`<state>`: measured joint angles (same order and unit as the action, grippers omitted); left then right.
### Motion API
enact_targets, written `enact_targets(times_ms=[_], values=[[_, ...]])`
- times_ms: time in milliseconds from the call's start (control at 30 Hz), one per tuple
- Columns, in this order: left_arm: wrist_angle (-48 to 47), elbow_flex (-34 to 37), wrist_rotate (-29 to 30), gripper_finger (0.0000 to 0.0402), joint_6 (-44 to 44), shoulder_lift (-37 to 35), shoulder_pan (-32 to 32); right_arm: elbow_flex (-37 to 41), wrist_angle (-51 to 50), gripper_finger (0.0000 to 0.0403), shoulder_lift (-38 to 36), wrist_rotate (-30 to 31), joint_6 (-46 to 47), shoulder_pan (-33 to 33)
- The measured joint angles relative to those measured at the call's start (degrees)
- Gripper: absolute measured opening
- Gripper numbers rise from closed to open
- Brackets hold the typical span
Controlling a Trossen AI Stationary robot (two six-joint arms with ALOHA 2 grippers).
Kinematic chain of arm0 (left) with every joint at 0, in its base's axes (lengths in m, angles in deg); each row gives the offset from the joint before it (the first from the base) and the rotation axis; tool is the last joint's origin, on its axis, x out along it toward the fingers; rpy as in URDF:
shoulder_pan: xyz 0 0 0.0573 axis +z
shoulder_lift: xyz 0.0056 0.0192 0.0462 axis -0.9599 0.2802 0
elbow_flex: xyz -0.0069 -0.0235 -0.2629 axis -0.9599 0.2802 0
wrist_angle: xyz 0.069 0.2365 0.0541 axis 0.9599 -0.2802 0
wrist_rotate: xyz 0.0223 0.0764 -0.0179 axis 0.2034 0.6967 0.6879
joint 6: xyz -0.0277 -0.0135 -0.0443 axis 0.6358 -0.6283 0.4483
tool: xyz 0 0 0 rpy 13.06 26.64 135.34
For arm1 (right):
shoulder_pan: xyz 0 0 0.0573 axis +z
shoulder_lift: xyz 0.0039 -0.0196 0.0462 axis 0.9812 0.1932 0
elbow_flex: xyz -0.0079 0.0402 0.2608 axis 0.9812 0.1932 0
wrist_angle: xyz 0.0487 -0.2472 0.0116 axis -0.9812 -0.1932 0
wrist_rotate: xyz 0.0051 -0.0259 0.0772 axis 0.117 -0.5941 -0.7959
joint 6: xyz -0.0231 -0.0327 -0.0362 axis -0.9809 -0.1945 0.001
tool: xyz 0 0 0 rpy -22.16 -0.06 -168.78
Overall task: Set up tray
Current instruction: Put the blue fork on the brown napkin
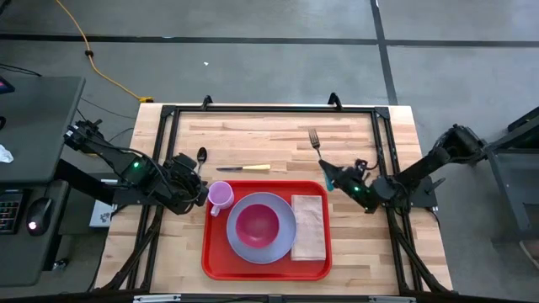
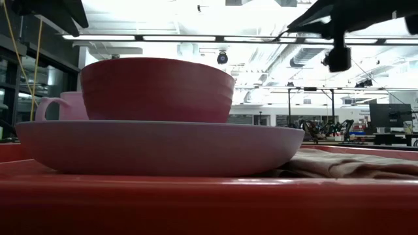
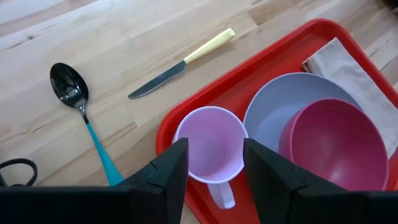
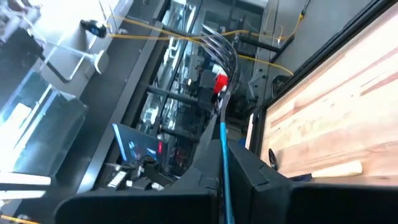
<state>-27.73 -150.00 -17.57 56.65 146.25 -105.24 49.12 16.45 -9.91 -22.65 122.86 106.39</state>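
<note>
Meanwhile left fingers part open high above table; right fingers clamp metal fork

My table is pale, smooth-finished wood planks. The tray looks like glossy red plastic; the cup, plate and bowl seem matt plastic. The napkin is soft, creased tan cloth or paper. The spoon bowl is shiny metal.

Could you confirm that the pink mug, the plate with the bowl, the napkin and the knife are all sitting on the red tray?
Not quite: the knife is not on the red tray. It lies on the bare wood beyond the tray's far rim, as the high view shows. The pink mug, the plate with the bowl and the napkin are on the tray as you said.
</note>
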Motion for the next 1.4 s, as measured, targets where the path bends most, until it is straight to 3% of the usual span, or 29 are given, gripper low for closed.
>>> enact_targets(times_ms=[267, 500, 967, 1400], values=[[0.93, 0.0, -0.08, 0.0184, 0.0, 0.0, -0.01, -0.42, 10.32, 0.0, 1.05, 12.27, -9.55, 10.24], [0.93, 0.0, -0.09, 0.0184, -0.02, -0.02, -0.01, -4.67, 22.48, 0.0, 9.2, 22.37, -16.92, 16.91], [0.91, 0.0, 0.22, 0.0184, -0.55, -0.02, -0.02, -16.85, 24.94, 0.0, 25.85, 22.74, -17.09, 19.53], [0.87, 0.0, -1.06, 0.0184, -0.7, -0.02, -0.02, -20.2, 25.02, 0.0, 32.78, 22.7, -17.23, 20.67]])
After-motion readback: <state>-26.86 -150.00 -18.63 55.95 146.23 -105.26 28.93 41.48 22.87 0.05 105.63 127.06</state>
